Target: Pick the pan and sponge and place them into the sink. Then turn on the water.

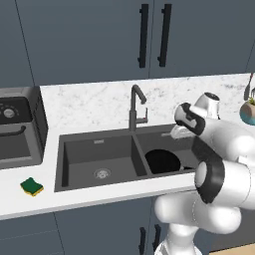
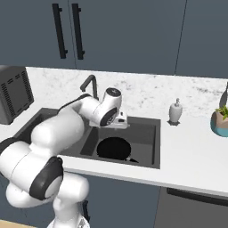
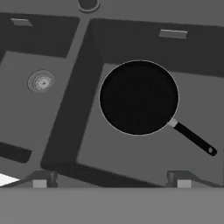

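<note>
Pincer point(image 3: 111, 180) fingers stand spread wide with nothing between them, hanging above the right basin of the sink point(image 1: 62, 164). Directly under them I see the pan point(image 3: 139, 97) lying flat on that basin's floor, its handle pointing away from the divider toward the basin's outer side. Beyond the divider, the left basin shows its round drain point(image 3: 41, 82). Off on the worktop point(image 1: 94, 102), left of the sink, the sponge point(image 1: 32, 187) lies alone near the front edge.

Dark blue-grey cabinets point(image 1: 99, 35) with black bar handles point(image 1: 143, 36) hang above a white marbled backsplash point(image 1: 89, 102) and pale worktop point(image 2: 191, 156).
</note>
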### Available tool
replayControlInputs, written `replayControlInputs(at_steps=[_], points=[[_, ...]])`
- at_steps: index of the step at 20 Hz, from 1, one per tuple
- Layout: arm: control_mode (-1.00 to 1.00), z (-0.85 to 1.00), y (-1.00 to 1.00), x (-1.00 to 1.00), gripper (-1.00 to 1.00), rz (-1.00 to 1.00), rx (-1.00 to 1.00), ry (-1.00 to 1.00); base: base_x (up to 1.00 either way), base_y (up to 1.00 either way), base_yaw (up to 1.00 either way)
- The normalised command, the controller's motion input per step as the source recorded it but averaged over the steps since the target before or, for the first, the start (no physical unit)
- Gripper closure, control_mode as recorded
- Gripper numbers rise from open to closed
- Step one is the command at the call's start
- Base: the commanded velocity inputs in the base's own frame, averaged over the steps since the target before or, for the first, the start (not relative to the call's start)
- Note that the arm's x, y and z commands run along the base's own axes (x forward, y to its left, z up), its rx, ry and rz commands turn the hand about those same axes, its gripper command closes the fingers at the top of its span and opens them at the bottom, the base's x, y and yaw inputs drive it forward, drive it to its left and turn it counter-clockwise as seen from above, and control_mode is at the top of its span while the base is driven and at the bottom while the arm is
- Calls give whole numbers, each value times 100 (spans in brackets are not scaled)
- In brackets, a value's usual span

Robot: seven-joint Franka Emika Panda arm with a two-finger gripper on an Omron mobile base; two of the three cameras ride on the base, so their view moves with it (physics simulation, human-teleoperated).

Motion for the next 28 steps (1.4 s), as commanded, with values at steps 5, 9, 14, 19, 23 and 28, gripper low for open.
replayControlInputs(at_steps=[5,9,14,19,23,28], points=[[-100,55,96,-28,-100,0,7,-2,0,0,0],[-100,34,100,-29,-100,0,1,-8,0,0,0],[-100,23,100,-45,-100,0,1,-7,0,0,0],[-100,16,100,-30,-100,0,0,-1,0,0,0],[-100,14,100,-1,-100,8,0,1,0,0,0],[-100,7,100,4,-100,20,0,8,0,0,0]])
